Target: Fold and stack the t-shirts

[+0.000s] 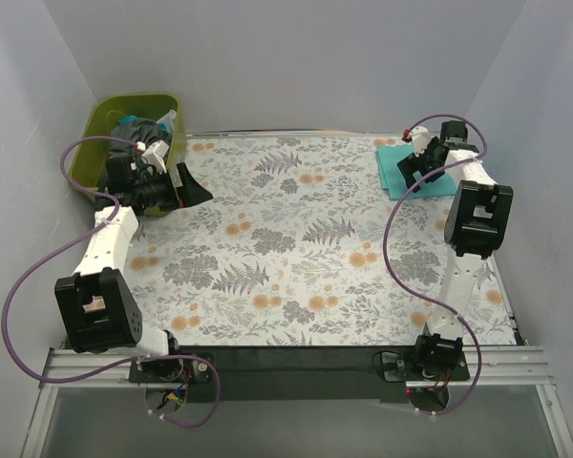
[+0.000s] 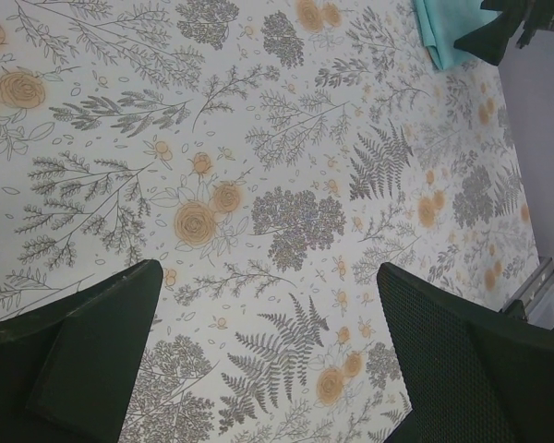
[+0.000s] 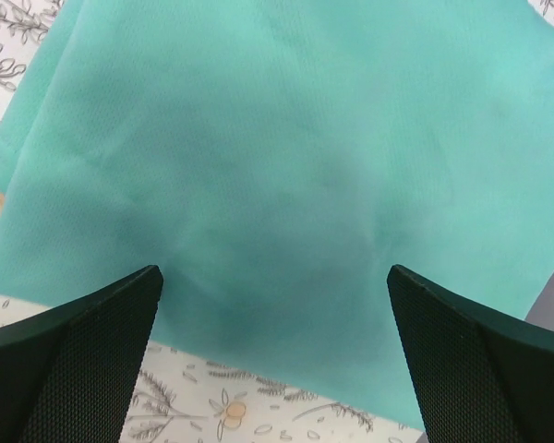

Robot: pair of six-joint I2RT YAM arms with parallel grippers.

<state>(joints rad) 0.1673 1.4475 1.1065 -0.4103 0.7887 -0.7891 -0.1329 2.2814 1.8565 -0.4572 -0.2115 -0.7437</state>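
Observation:
A folded teal t-shirt point(image 1: 397, 167) lies flat at the far right of the floral table; it fills the right wrist view point(image 3: 286, 166) and shows as a corner in the left wrist view point(image 2: 439, 32). My right gripper point(image 1: 415, 175) hovers just above it, open and empty point(image 3: 272, 369). A green basket point(image 1: 134, 119) at the far left holds dark crumpled t-shirts point(image 1: 143, 129). My left gripper point(image 1: 193, 186) is open and empty beside the basket, above bare tablecloth point(image 2: 268, 360).
The floral tablecloth point(image 1: 296, 248) covers the table. White walls close in the left, back and right. A metal rail point(image 1: 296, 367) runs along the near edge by the arm bases.

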